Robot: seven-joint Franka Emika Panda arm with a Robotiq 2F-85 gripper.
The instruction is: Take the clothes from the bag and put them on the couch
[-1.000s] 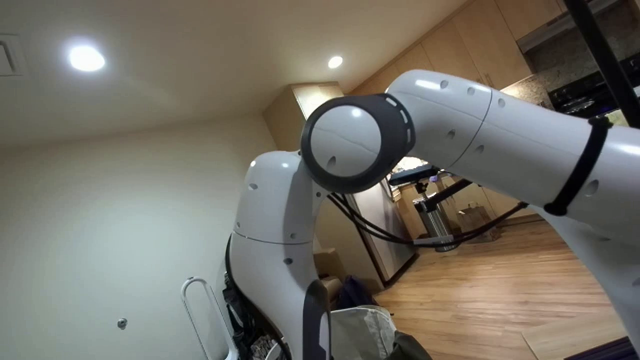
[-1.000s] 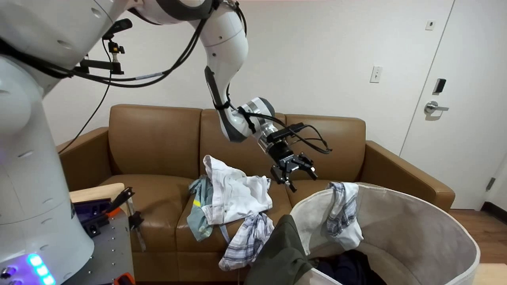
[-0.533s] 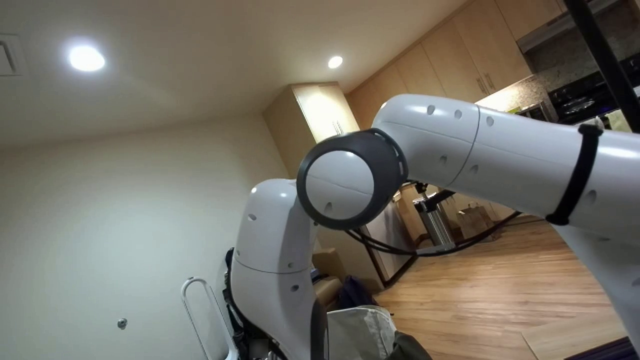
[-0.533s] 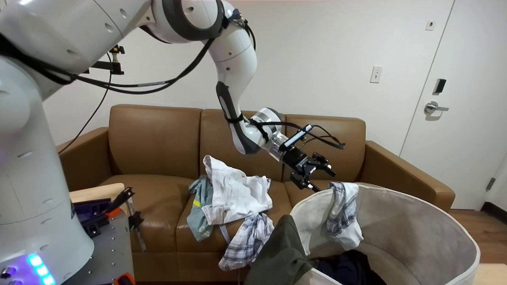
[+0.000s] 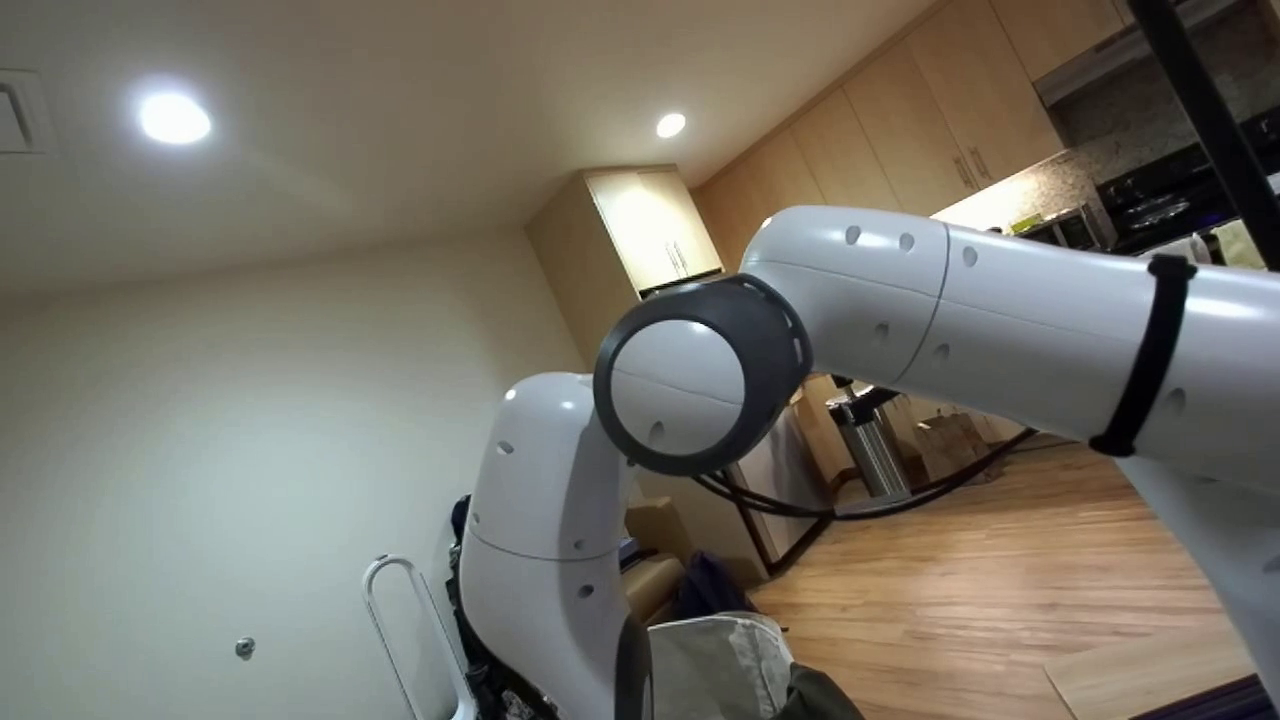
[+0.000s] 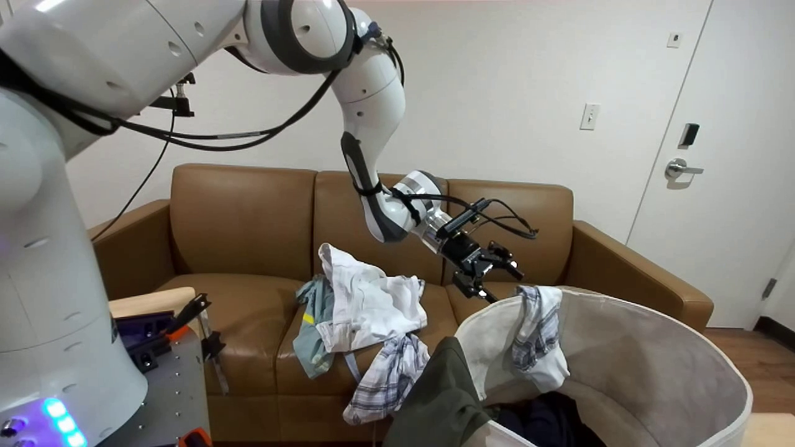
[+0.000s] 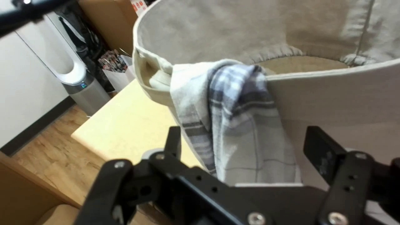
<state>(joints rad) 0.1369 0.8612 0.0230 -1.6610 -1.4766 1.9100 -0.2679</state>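
Your gripper (image 6: pixel 507 287) hung, tilted, between the backrest of the couch (image 6: pixel 242 217) and the light grey bag (image 6: pixel 652 366), near the bag's rim. Its two fingers (image 7: pixel 323 156) stood wide apart. In the wrist view you saw the plaid cloth (image 7: pixel 237 125) in the middle of the gap, but behind the fingertips; whether a fingertip touched it or the bag, I could not tell.

This plaid cloth lay over the rim of the bag: one part went down on the inside, the other part on the outside. The bag stood open in front of the couch. Inside it, low down, lay a dark cloth (image 6: pixel 553 422), and over its edge hung a dark green cloth (image 6: pixel 438 397).

On the couch seat you had a white garment (image 6: pixel 372 304), which lay partly upon a grey-green cloth (image 6: pixel 312 347) with a yellow mark. Below the white garment a checked cloth (image 6: pixel 388 379) hung over the front of the seat; if these two were one piece, I could not tell.

In an exterior view your arm (image 5: pixel 542 495) covered a part of the bag. In the wrist view a pale flat surface (image 7: pixel 125 125) was near the bag, and farther away stood a white and silver appliance (image 7: pixel 89 97).
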